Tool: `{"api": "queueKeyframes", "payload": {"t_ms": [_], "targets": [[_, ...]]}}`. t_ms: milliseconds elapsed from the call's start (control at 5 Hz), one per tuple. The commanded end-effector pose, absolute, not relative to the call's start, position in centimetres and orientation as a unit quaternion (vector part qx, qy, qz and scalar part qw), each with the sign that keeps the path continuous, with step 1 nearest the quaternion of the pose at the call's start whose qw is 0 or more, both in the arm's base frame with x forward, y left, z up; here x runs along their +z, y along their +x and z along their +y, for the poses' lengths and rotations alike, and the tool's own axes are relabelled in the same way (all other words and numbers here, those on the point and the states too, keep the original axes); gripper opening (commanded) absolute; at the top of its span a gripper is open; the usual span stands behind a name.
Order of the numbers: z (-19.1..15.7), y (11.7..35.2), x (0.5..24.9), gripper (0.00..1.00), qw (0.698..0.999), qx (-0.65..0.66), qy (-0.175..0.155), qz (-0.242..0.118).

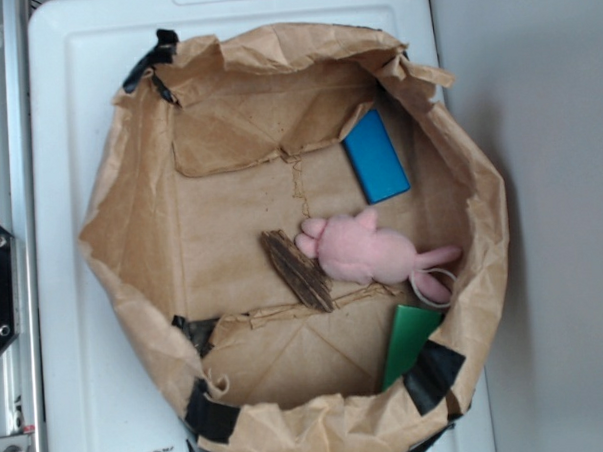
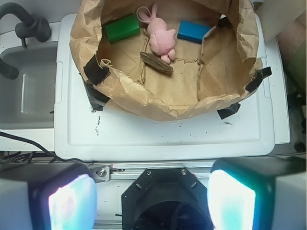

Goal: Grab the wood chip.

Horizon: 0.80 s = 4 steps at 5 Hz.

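Operator: Position of wood chip (image 2: 156, 62)?

Technician: On the floor of the paper-lined bin (image 2: 86, 48), touching the pink plush (image 2: 160, 38). From the wrist view it lies well ahead of the gripper (image 2: 152, 201), near centerline.

Operator: Orientation? Tool state?

Technician: Long axis runs diagonally across the approach line. Both fingers (image 2: 72, 201) stand spread wide, holding nothing. Likely requirement: rotate the wrist so the jaws close across the chip's narrow width.

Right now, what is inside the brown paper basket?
Inside the paper basket lie the wood chip, touching a pink plush, plus a blue block and a green block. Whatever the plush covers is hidden.
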<state>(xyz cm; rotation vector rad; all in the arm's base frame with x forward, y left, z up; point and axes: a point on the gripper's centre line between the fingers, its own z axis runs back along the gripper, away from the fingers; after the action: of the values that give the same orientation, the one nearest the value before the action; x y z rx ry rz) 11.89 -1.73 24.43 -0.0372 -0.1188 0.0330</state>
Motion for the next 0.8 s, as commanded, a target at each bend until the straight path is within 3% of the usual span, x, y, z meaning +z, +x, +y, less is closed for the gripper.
{"api": "queueKeyframes", "payload": {"t_ms": [0,200,600], "targets": [[-1.7,11.9,24.4,1.0,0.998,0.016,-0.019,-0.059],[-4.4,14.8,23.8,1.0,0.998,-0.017,-0.03,-0.057],[-4.4,14.8,23.8,1.0,0.998,-0.017,-0.03,-0.057]]}}
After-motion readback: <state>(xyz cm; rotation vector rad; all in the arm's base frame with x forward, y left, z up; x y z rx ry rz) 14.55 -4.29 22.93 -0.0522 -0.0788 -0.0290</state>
